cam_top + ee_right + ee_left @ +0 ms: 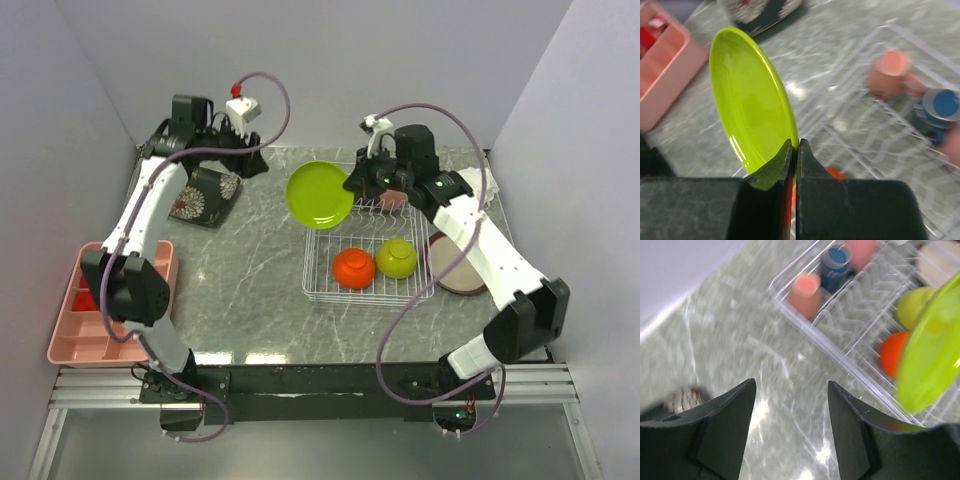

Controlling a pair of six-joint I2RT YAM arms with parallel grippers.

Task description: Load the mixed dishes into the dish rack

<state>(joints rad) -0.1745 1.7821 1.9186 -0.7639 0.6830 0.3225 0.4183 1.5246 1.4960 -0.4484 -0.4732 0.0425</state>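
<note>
Your right gripper (795,144) pinches the round lime green plate (747,95) by its rim, near upright, presumably for slotting into the white wire dish rack (306,268); left gripper (791,390) gapes empty.

grey marble-look tabletop (250,290), white veining, bright glare patches on it in the left wrist view. plain pale lavender-grey back wall (330,60), left wall (50,150), right wall (585,130). black bar (300,381) and aluminium rails (100,385) along the near edge.
</note>
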